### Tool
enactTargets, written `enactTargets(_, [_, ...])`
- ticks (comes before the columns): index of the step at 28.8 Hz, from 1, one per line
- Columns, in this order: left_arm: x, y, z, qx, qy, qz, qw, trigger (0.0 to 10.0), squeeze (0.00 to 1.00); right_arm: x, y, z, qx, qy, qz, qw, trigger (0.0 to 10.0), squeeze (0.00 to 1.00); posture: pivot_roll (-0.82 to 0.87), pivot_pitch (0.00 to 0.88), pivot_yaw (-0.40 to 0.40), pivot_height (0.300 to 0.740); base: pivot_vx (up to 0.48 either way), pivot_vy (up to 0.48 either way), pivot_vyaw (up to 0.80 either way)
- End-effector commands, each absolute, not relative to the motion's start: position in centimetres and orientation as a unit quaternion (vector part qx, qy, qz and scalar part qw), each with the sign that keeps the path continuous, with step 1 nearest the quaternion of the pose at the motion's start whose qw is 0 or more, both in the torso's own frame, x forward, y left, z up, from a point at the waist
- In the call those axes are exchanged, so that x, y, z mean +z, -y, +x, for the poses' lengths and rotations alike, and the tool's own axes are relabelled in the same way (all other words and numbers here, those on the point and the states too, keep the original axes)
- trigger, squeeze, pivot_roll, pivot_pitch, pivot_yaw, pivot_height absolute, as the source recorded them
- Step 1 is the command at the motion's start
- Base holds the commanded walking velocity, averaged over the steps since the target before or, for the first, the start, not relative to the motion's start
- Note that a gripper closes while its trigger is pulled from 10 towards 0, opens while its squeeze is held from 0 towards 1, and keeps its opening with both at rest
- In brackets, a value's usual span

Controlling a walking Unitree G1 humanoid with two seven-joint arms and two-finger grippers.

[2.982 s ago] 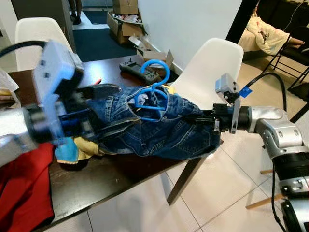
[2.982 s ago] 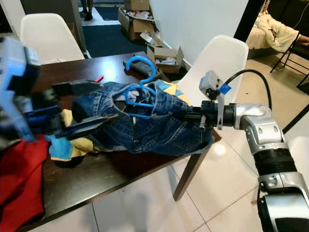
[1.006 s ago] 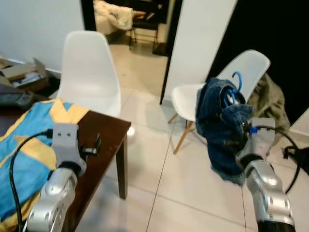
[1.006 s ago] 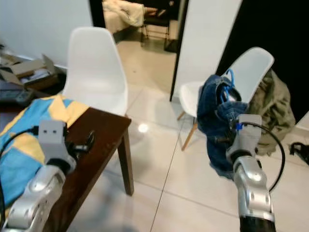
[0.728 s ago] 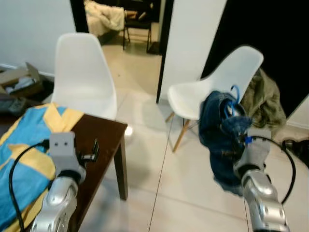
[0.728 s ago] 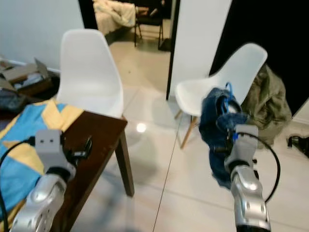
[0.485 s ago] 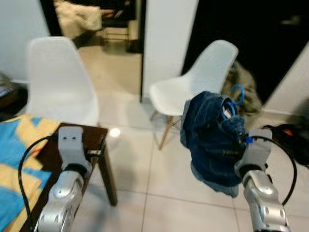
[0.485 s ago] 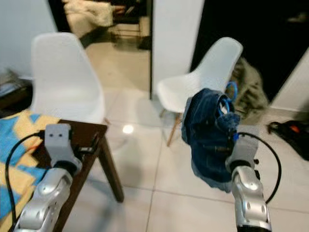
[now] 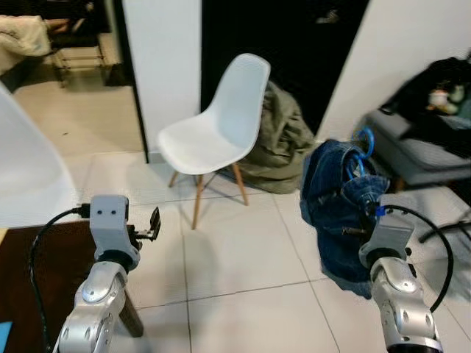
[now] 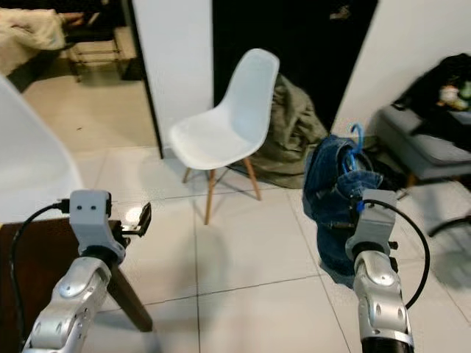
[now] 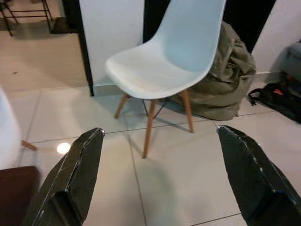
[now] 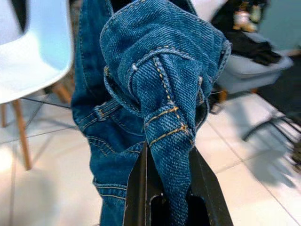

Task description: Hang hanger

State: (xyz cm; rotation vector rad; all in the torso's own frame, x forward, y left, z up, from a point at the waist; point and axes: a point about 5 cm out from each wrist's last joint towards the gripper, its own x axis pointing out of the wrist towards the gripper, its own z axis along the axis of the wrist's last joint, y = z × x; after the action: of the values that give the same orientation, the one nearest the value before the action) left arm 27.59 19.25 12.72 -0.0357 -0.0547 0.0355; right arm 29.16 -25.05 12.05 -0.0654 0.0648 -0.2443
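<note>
Tiled floor; right gripper clamps jeans, hanger above.

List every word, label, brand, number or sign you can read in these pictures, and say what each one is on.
No readable text anywhere.
The denim jeans held in the right pincer: stitching and rivets, no legible label.
The blue hanger: no marking.
The white chair: plain.
The left pincer, open over the floor: plain black fingers.
The items on the grey seat: too blurred to read.
</note>
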Motion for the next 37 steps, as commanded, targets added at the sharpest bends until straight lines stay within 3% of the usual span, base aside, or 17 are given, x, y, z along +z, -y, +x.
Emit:
enactTargets(1, [12.0,-19.2,27.4,0.019,0.017,-0.015,1.0,10.0,0.0,13.2,25.0,29.4,-0.122,-0.001,-0.04,0.992,0.0,0.0,0.02,0.077,-0.064,0.74,0.0,0.0,-0.8])
enactTargets(37, [12.1,-19.7,28.5,0.015,0.028,-0.027,0.999,10.0,0.0,13.3,24.9,30.2,-0.132,0.011,-0.037,0.99,0.0,0.0,0.03,0.084,-0.06,0.74,0.0,0.0,-0.8])
